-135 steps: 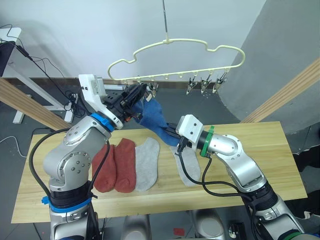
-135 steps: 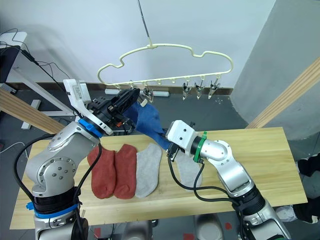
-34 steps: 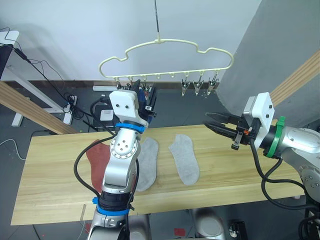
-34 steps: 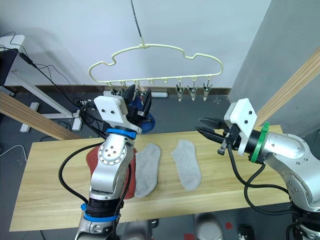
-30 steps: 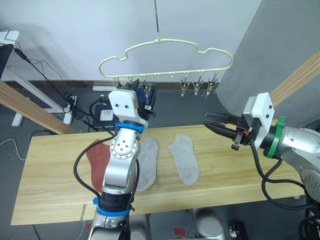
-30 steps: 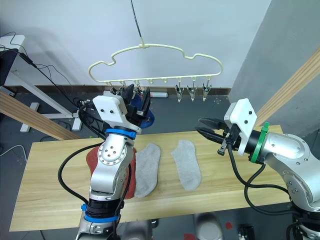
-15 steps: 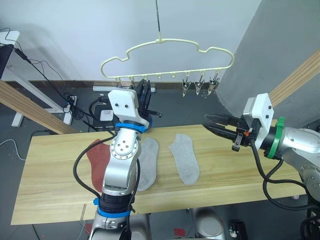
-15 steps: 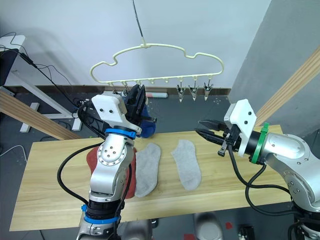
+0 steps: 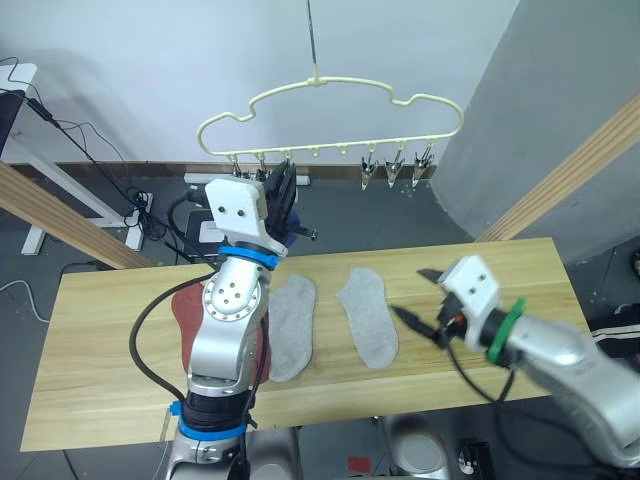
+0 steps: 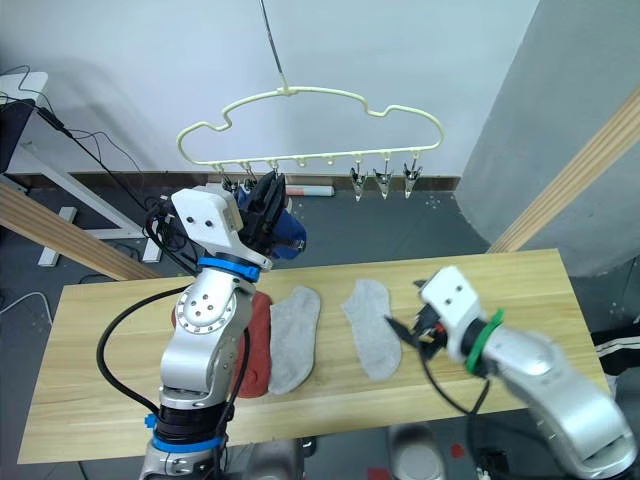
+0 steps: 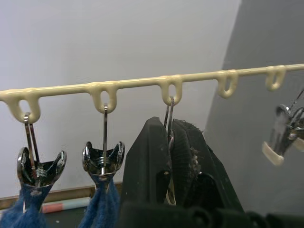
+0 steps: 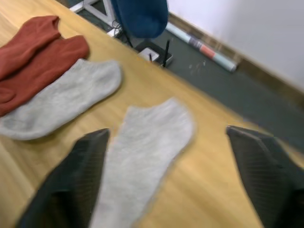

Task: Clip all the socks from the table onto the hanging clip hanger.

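The cream clip hanger [image 9: 318, 80] hangs above the table [image 9: 100, 370]. My left gripper [image 9: 283, 178] is raised to its bar, shut on the third metal clip [image 11: 168, 107]. Two blue socks [image 11: 102, 211] hang from the two clips beside it, seen as a blue bundle [image 10: 287, 232] behind the arm. Two rust-red socks [image 9: 185, 310] and two grey socks [image 9: 290, 325] [image 9: 367, 315] lie flat on the wood. My right gripper [image 9: 412, 294] is over the table, open, just right of the right grey sock [image 12: 147, 142], which lies between its fingers in the right wrist view.
Three bare clips [image 9: 398, 165] hang at the hanger's right end. Slanted wooden poles stand at the left [image 9: 60, 215] and right [image 9: 545, 170] behind the table. Cables and a white stand [image 9: 30, 150] are on the floor at the far left.
My left gripper's fingers, apart a second ago, have shut on the clip. My right arm has moved sideways over the table towards the right grey sock, and its jaws have opened wide.
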Tool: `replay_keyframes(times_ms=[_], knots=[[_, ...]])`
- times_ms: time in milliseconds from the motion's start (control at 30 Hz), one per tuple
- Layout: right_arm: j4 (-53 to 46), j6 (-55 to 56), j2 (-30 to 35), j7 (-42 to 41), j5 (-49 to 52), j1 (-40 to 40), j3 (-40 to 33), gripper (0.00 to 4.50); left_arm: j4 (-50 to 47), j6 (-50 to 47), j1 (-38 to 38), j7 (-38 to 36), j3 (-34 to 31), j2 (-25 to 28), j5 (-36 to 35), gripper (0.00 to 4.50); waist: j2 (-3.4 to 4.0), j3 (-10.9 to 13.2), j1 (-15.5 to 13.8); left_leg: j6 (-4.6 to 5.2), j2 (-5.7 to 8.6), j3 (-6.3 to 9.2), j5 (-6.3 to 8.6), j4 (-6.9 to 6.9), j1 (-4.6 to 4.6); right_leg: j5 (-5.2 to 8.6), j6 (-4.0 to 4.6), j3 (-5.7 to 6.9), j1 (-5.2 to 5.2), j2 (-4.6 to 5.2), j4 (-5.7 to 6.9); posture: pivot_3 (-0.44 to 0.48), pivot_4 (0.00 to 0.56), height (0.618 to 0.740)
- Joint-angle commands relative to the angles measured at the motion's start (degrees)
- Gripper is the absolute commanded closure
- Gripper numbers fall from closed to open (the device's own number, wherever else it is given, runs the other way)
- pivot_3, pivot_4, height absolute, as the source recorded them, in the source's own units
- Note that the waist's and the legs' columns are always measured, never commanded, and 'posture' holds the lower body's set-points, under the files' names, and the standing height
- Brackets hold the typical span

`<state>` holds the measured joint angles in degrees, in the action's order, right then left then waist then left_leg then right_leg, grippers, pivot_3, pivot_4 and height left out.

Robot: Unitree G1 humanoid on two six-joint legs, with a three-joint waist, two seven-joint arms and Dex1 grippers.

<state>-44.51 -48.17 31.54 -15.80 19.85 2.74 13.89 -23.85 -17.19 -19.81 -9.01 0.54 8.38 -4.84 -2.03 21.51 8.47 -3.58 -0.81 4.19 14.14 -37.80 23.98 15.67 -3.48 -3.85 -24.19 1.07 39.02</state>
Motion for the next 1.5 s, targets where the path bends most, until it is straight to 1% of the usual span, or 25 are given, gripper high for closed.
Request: replay_keyframes(times_ms=[33,100,133,167,233,333,433,533,667,767,867,933,1233,1367,1500], knots=[[4.11,2.4,-5.64,6.9,-8.4,0.57,9.23,0.0,-3.76,-1.45,-0.1,-3.99,-0.8,1.9,-3.97,4.49,-0.02,-0.01,-0.03,0.0,0.01,0.0,0.0,-0.01,-0.01,0.04,-0.06,-0.02,0.01,0.01,-0.01,-0.28,0.391,0.74],[7.98,2.87,-8.6,9.27,-11.83,0.7,11.94,0.0,-4.01,-2.12,-0.37,-5.05,-0.93,2.78,-4.86,4.49,-0.01,-0.01,-0.13,0.0,0.03,-0.02,0.0,-0.03,-0.01,0.03,-0.11,-0.03,0.02,0.03,-0.05,-0.28,0.391,0.74],[9.55,3.35,-10.35,10.03,-12.68,0.8,12.33,0.0,-4.13,-2.43,-0.59,-5.34,-1.24,3.2,-5.24,4.49,-0.01,-0.01,-0.23,0.0,0.03,-0.03,0.0,-0.03,-0.02,0.03,-0.12,-0.04,0.03,0.04,-0.05,-0.252,0.392,0.74],[12.37,3.94,-12.46,11.34,-13.79,1.06,12.46,0.0,-4.15,-2.77,-0.86,-5.56,-1.57,3.68,-5.49,4.49,-0.01,-0.01,-0.41,0.0,0.03,-0.02,0.0,-0.03,-0.01,0.03,-0.12,-0.03,0.02,0.04,-0.05,-0.252,0.392,0.74],[18.36,6.42,-17.63,13.51,-14.27,1.04,11.1,0.0,-4.28,-3.58,-1.05,-6.07,-1.88,4.41,-5.98,4.49,-0.01,-0.01,-0.5,0.0,0.03,0.0,0.0,-0.04,0.0,0.02,-0.12,-0.02,0.02,0.04,-0.06,-0.252,0.392,0.74],[25.17,12.34,-22.02,14.81,-16.26,1.37,9.85,0.0,-4.82,-5.28,-0.98,-6.45,-1.86,4.85,-7.24,4.49,0.0,0.0,-0.48,-0.01,0.0,0.01,0.0,0.01,-0.01,0.01,-0.08,-0.03,0.0,0.03,-0.05,-0.24,0.391,0.74],[29.56,16.73,-24.37,15.61,-18.34,1.81,9.18,0.0,-5.48,-6.49,-0.98,-6.71,-1.65,5.22,-8.07,4.49,0.0,0.0,-0.48,0.0,0.02,-0.03,0.01,0.01,0.0,-0.04,-0.01,-0.06,0.0,0.05,-0.07,-0.234,0.389,0.74],[33.04,17.81,-26.81,16.43,-18.94,1.7,8.0,0.0,-6.09,-7.62,-0.9,-6.73,-1.55,5.43,-8.57,4.49,0.0,0.0,-0.49,0.0,0.01,-0.01,0.01,0.01,0.0,-0.06,0.03,-0.05,0.0,0.05,-0.08,-0.229,0.389,0.74],[36.97,15.87,-28.67,16.12,-20.02,1.05,7.38,0.0,-6.63,-8.6,-0.8,-6.76,-1.48,5.66,-8.98,4.49,0.0,-0.01,-0.49,0.0,0.01,-0.01,0.01,0.03,0.0,-0.12,0.12,-0.06,-0.01,0.04,-0.07,-0.224,0.386,0.74],[37.5,14.99,-29.95,14.9,-19.18,-0.13,6.66,0.0,-6.89,-9.14,-0.78,-7.06,-1.78,5.91,-9.61,4.49,0.0,0.0,-0.51,-0.01,0.01,0.0,0.01,0.02,-0.02,-0.11,0.11,-0.06,0.01,0.05,-0.07,-0.22,0.385,0.74],[37.14,14.59,-30.85,14.51,-19.26,-0.96,6.11,0.57,-6.72,-9.78,-0.64,-8.36,-2.95,6.68,-11.7,4.49,0.01,-0.01,-0.5,-0.01,0.0,0.01,0.01,0.03,-0.04,-0.03,-0.03,-0.04,0.02,0.04,-0.06,-0.219,0.385,0.74],[36.9,14.69,-31.12,14.27,-19.49,-1.13,5.69,1.2,-6.58,-9.97,-0.61,-8.96,-3.8,7.26,-12.76,4.49,0.01,-0.01,-0.48,-0.01,0.0,0.0,0.01,0.03,-0.05,-0.03,-0.03,-0.05,0.02,0.04,-0.06,-0.219,0.385,0.74],[34.82,16.66,-26.87,11.46,-22.3,1.56,4.43,4.48,-5.65,-12.02,-1.55,-12.59,-7.47,8.84,-20.67,4.49,0.01,0.0,-0.5,-0.01,0.01,-0.02,0.01,0.03,-0.04,-0.02,-0.04,-0.07,0.01,0.05,-0.07,-0.229,0.386,0.74],[30.19,18.15,-22.04,7.46,-23.07,3.18,4.58,4.5,-5.74,-14.77,-2.66,-12.92,-9.02,8.8,-25.56,4.49,0.02,0.01,-0.55,-0.01,0.03,-0.02,0.01,0.02,-0.02,-0.02,-0.04,-0.06,0.01,0.05,-0.08,-0.234,0.387,0.74],[26.15,20.5,-17.64,2.48,-23.08,6.11,4.51,4.5,-5.53,-16.74,-3.95,-12.65,-10.19,9.04,-28.59,4.49,0.01,0.02,-0.43,-0.01,0.04,-0.04,0.01,0.02,0.01,-0.01,-0.06,-0.08,-0.01,0.05,-0.1,-0.241,0.389,0.74]])
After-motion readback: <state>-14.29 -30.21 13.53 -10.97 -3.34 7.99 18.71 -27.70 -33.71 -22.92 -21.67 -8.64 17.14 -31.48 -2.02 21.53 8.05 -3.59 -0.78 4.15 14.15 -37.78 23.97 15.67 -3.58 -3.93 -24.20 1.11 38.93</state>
